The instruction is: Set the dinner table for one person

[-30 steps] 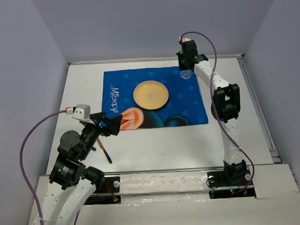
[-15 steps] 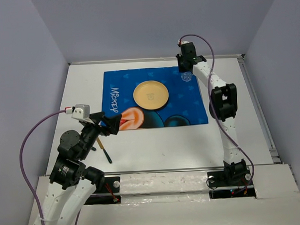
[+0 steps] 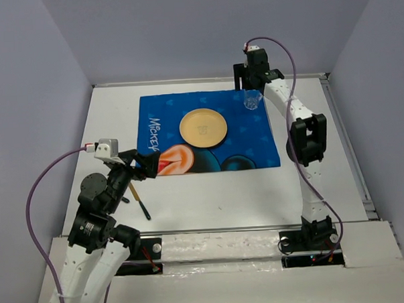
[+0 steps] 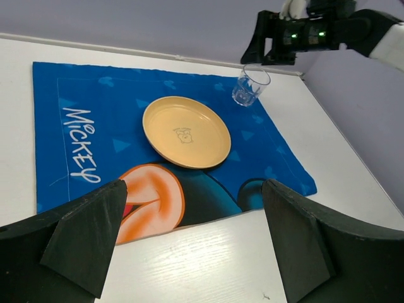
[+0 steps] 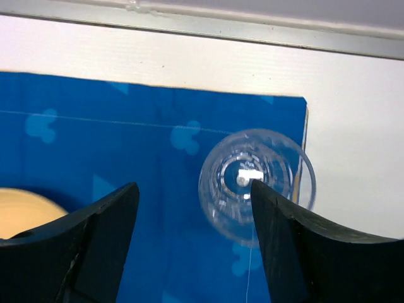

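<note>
Over the far right corner of the blue Mickey placemat (image 3: 252, 139), the right gripper (image 5: 194, 185) hangs with its jaws spread above a clear drinking glass (image 4: 250, 86), which stands upright on the mat, touched by neither finger. Toward the near left, the left gripper (image 4: 194, 189) hovers over the mat's near edge, jaws spread wide, holding nothing. A slim tan-and-black utensil (image 3: 139, 202) lies beside that arm on the white tabletop (image 3: 210, 191), which stretches under everything. A yellow plate (image 3: 203, 127) sits mid-mat, a small figure printed at its centre.
</note>
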Action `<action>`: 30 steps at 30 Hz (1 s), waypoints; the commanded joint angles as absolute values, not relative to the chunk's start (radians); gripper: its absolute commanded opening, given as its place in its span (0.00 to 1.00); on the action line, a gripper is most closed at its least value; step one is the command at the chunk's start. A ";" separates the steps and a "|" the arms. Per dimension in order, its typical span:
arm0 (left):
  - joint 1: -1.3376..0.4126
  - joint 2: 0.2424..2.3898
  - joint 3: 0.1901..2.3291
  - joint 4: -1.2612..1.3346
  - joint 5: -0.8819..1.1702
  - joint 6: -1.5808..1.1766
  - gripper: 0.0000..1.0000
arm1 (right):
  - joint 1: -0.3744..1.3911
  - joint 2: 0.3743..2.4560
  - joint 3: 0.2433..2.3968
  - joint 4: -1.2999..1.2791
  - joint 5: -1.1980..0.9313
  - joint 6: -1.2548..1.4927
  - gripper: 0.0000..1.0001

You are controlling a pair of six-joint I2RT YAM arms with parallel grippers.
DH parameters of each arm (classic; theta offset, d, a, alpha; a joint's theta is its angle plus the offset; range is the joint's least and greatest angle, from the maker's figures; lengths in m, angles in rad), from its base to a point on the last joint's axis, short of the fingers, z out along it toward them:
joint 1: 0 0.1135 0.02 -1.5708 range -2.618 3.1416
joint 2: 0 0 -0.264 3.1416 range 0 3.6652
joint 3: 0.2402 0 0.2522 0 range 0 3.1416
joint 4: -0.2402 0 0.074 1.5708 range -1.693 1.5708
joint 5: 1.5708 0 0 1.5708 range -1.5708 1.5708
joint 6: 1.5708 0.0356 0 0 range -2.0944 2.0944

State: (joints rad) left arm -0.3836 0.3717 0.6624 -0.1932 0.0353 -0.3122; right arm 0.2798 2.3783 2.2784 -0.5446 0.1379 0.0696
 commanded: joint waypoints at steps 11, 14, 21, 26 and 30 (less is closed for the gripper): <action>-0.368 0.288 0.781 -0.172 -0.315 -0.276 0.99 | 0.814 1.717 1.363 0.124 -0.002 0.360 0.68; -0.368 0.310 0.795 -0.193 -0.420 -0.250 0.99 | 0.978 1.716 1.287 0.176 0.098 0.348 0.62; -0.367 0.278 0.808 -0.213 -0.591 -0.242 0.99 | 1.152 1.735 1.233 0.173 0.163 0.327 0.52; -0.368 0.262 0.778 -0.229 -0.603 -0.255 0.99 | 1.273 1.856 1.331 0.121 0.216 0.311 0.48; -0.368 0.238 0.790 -0.256 -0.607 -0.273 0.99 | 1.327 1.956 1.419 0.077 0.225 0.301 0.48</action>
